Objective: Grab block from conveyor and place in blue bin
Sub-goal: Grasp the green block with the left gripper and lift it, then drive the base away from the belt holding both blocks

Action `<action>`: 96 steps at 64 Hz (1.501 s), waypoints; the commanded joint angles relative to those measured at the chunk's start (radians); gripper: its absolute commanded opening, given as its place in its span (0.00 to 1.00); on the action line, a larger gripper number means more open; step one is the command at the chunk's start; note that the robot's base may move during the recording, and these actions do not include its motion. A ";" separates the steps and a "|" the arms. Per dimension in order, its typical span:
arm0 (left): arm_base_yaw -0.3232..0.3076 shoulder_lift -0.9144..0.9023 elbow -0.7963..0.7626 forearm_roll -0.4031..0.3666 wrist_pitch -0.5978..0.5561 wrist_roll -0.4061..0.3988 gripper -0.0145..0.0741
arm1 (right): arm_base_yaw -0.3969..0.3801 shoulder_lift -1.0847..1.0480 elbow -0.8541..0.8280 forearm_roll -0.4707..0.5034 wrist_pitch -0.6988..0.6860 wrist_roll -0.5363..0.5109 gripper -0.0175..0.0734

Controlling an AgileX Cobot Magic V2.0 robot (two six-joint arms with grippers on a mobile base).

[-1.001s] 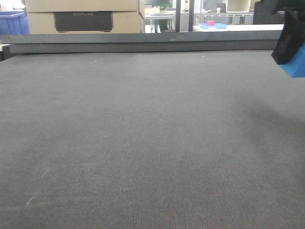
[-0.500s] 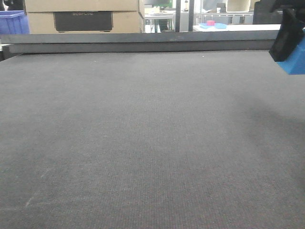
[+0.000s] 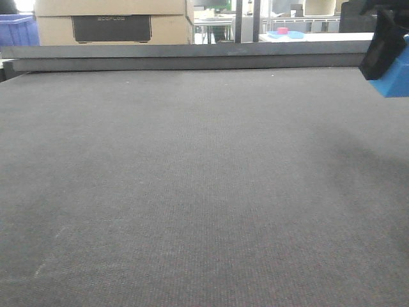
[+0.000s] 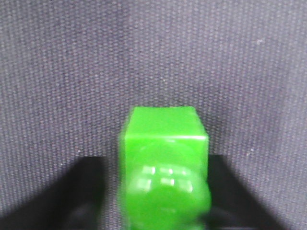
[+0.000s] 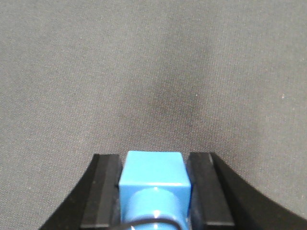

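Our right gripper (image 5: 153, 167) is clenched on the block (image 3: 397, 82), with both black pads flat against its side faces. In the front view it hangs clear above the conveyor (image 3: 192, 179), at the far right edge of the picture and near the rail (image 3: 192, 62). We judge the carry to the bin to be the step in hand. To do it well we should leave the squeeze as it is, hold the block level so its flat faces cannot twist out, and travel high enough to clear the rail and the bin's wall before letting go. A blue crate (image 3: 16, 29) shows at far left beyond the rail; whether it is our bin we cannot tell. Our left gripper (image 4: 160, 177) has a green block (image 4: 163, 143) between its fingers, but blur hides whether they press it, so it should wait out of the right arm's path
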 commanded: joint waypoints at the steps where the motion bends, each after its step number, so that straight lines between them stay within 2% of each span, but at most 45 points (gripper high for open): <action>1: 0.002 -0.031 -0.001 -0.007 0.004 0.001 0.25 | 0.001 -0.012 -0.005 -0.003 -0.017 -0.004 0.01; 6: 0.002 -0.066 -0.001 -0.013 0.005 0.001 0.03 | 0.001 -0.012 -0.005 -0.003 -0.021 -0.004 0.01; 15: -0.029 -0.147 -0.001 -0.058 0.005 0.001 0.04 | -0.001 -0.017 0.022 -0.003 -0.042 -0.004 0.01; 28: -0.159 -0.298 0.001 -0.081 -0.002 -0.015 0.04 | -0.001 -0.042 0.119 -0.003 -0.100 -0.004 0.01; 40: -0.260 -0.435 0.014 -0.087 -0.044 -0.114 0.04 | -0.003 -0.084 0.210 -0.003 -0.149 -0.004 0.01; 47: -0.309 -0.522 0.040 -0.134 -0.098 -0.115 0.04 | -0.003 -0.121 0.233 -0.005 -0.163 -0.004 0.01; 55: -0.360 -0.629 0.076 -0.140 -0.133 -0.115 0.04 | -0.003 -0.184 0.235 -0.007 -0.157 -0.004 0.01; 75: -0.371 -0.876 0.125 -0.143 -0.140 -0.115 0.04 | -0.003 -0.441 0.235 -0.016 -0.155 -0.004 0.01; 84: -0.371 -0.994 0.125 -0.140 -0.145 -0.115 0.04 | -0.001 -0.588 0.235 -0.017 -0.155 -0.072 0.01; 96: -0.371 -1.097 0.125 -0.140 -0.145 -0.115 0.04 | -0.001 -0.778 0.235 -0.017 -0.158 -0.072 0.01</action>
